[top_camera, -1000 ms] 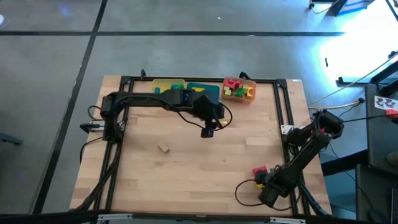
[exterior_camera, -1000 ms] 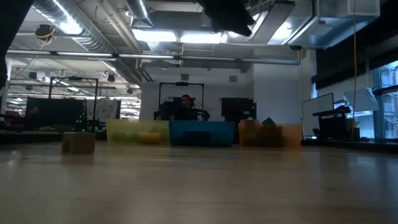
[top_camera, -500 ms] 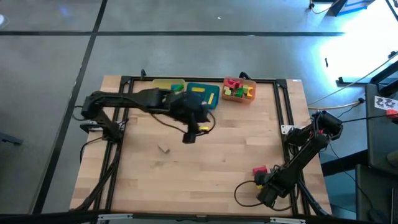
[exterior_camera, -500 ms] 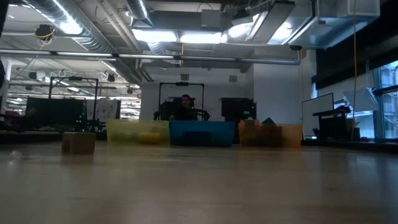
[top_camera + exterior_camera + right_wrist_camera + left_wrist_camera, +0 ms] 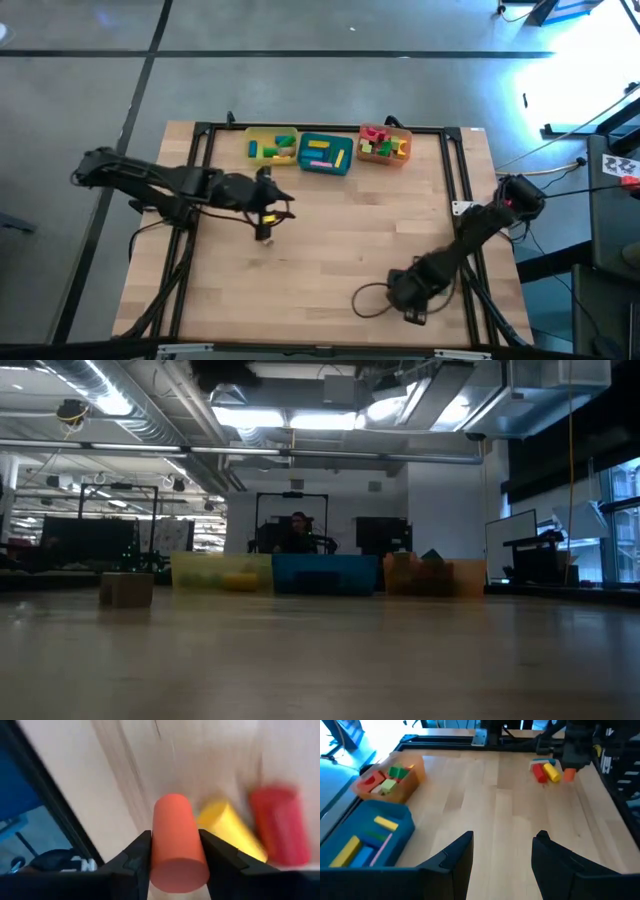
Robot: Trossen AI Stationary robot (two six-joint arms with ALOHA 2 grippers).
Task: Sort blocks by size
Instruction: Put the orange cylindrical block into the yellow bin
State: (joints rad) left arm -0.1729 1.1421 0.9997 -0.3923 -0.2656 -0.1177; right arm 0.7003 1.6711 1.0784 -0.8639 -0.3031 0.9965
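Note:
Near the table's right front, my right gripper [image 5: 405, 293] [image 5: 175, 837] is shut on an orange cylinder block [image 5: 172, 820]. A yellow cylinder [image 5: 227, 827] and a red one [image 5: 280, 822] lie on the wood beside it; the left wrist view shows them as yellow [image 5: 551, 771] and red [image 5: 538, 771]. My left gripper [image 5: 265, 228] [image 5: 502, 837] is open over the table's left middle, nothing between its fingers. A tan block [image 5: 125, 588] rests on the table. My right gripper pinches the orange cylinder by its round sides [image 5: 159, 845] between the two fingers, near one flat end. The fingers come steeply from above and lie along the cylinder. Whether it is clear of the table, I cannot tell.
At the far edge stand a yellow tray [image 5: 252, 137], a teal tray [image 5: 303, 150] and an orange tray [image 5: 405, 160], each holding blocks. A black frame [image 5: 460, 170] borders the table. A cable [image 5: 365, 300] loops near my right gripper. A person [image 5: 297, 532] sits beyond the table.
My left gripper has drawn back from in front of the teal tray toward the table's left and near side, staying at about the same height. My right gripper has swung toward the table's left and rolled; its arm now covers the spot where the pink and red blocks showed.

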